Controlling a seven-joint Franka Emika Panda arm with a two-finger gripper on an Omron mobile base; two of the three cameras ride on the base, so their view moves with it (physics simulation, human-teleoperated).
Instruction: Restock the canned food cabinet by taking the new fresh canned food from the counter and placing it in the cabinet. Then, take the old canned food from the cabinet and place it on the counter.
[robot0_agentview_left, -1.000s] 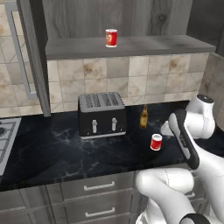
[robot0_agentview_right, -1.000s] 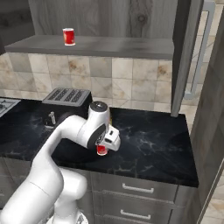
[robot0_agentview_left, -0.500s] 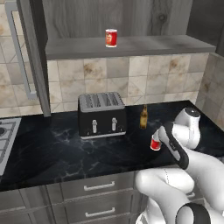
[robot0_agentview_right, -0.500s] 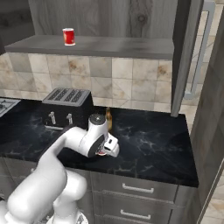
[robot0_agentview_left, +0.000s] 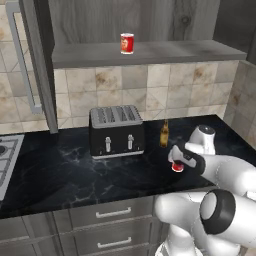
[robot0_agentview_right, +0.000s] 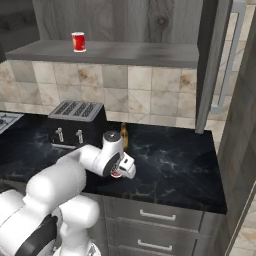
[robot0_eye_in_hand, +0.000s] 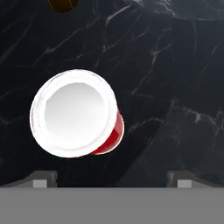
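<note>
The gripper hangs spread wide, grasping nothing, directly above the new can, which stands on the counter, apparently untouched; the old can sits on the cabinet shelf.

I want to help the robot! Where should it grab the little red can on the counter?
Around its round side wall, coming straight down from above. The deep-red can stands upright on the black counter, its silvery top facing the open gripper, whose fingers spread wider than the can.
</note>
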